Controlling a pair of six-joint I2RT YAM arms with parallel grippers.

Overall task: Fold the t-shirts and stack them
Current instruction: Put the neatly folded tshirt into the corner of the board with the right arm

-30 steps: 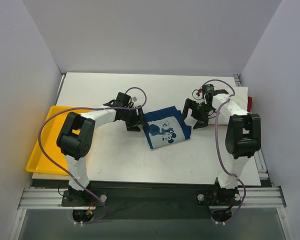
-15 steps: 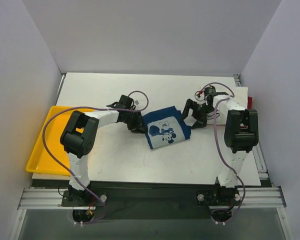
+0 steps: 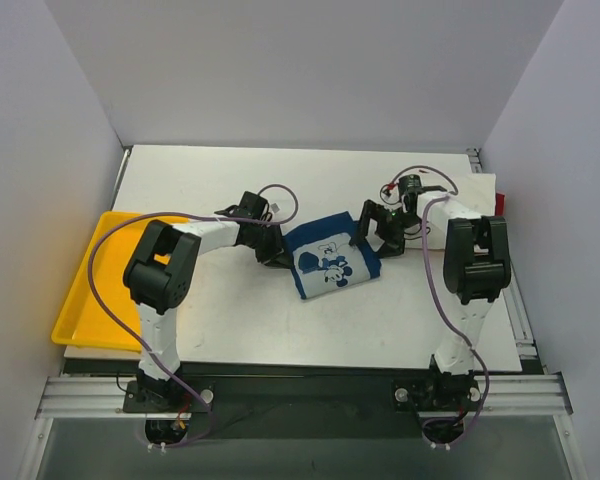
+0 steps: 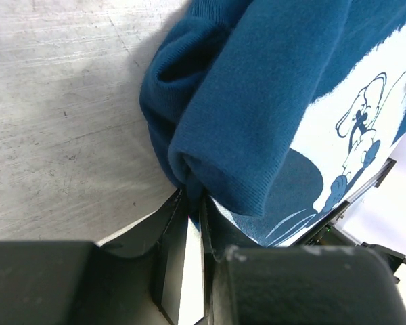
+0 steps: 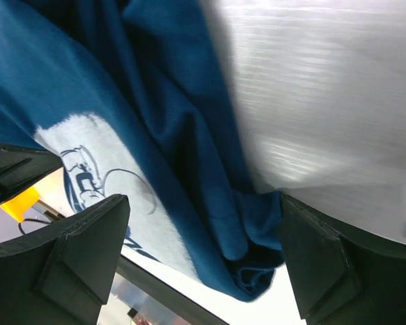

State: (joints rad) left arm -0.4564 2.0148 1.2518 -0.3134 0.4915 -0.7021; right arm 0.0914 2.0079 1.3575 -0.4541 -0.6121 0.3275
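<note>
1. Navy blue t-shirt (image 3: 330, 260), soft cloth with a white cartoon print, is lying as a compact folded bundle in the middle of the white table (image 3: 230, 180), between the two arms.
2. Judging from this, the arms are taking hold of the bundle at its two ends, either for one more fold or for carrying it to a stack. Which of the two is not showing.
3. The left gripper (image 3: 270, 255) is sitting at the shirt's left edge. In its wrist view its fingers are drawn nearly together, and a rolled fold of the blue cloth (image 4: 257, 101) is running down between them, so the left gripper (image 4: 189, 203) appears to be pinching that fold.
4. The right gripper (image 3: 375, 232) is standing spread wide over the shirt's right edge. In its wrist view the bunched blue corner (image 5: 155, 101) is lying between the fingers of the right gripper (image 5: 203, 230), not being squeezed.
5. The next move is calling for the right fingers to close low on that corner, catching all the layers. The right arm should then be moving the shirt alone, with the left gripper letting go.
6. A cream-white t-shirt (image 3: 480, 187) and a red t-shirt (image 3: 500, 203) are waiting at the table's far right edge, with a yellow plastic tray (image 3: 80, 290) lying off to the left.
</note>
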